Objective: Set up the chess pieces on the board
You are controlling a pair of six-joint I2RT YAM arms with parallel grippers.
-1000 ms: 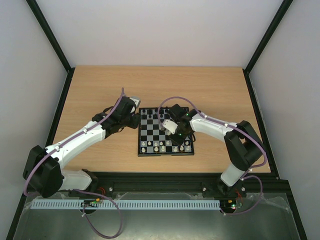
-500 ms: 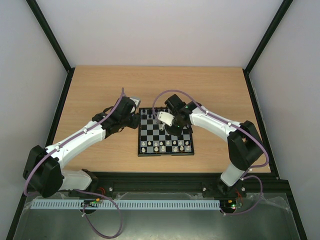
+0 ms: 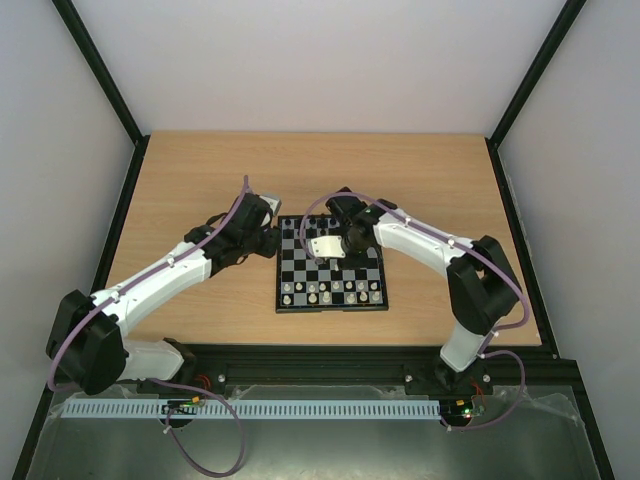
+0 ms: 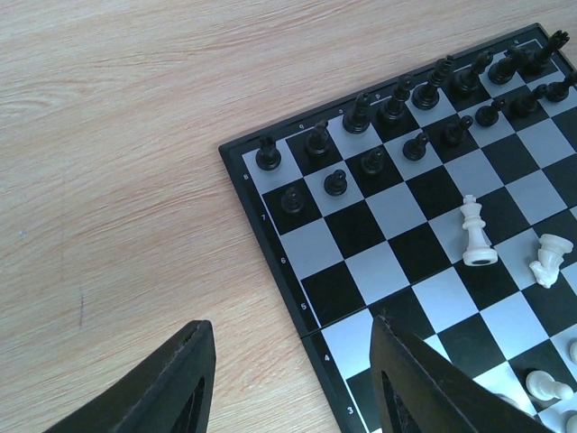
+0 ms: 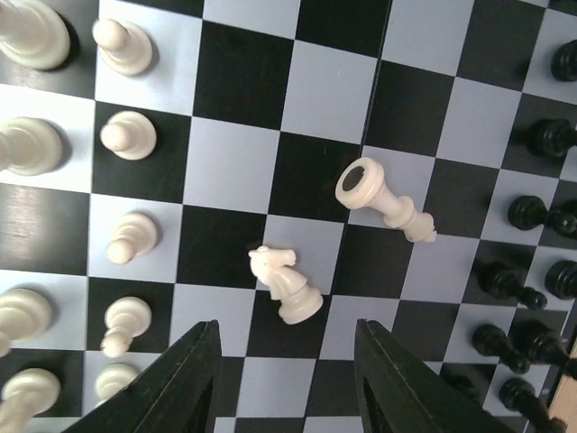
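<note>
The board lies mid-table. Black chess pieces stand along its far rows, also in the left wrist view. Cream-white pieces stand along its near rows, also in the right wrist view. A white knight and a taller white piece lie on their sides mid-board. My right gripper is open and empty, hovering just beside the knight. My left gripper is open and empty over the board's left edge.
The wooden table extends around the board, closed in by black frame posts and pale walls. The two arms reach to the board from opposite sides. The fallen pieces also show in the left wrist view.
My right gripper has moved from the board's right middle toward its far left part, over the fallen white pieces. The left arm has not moved.
</note>
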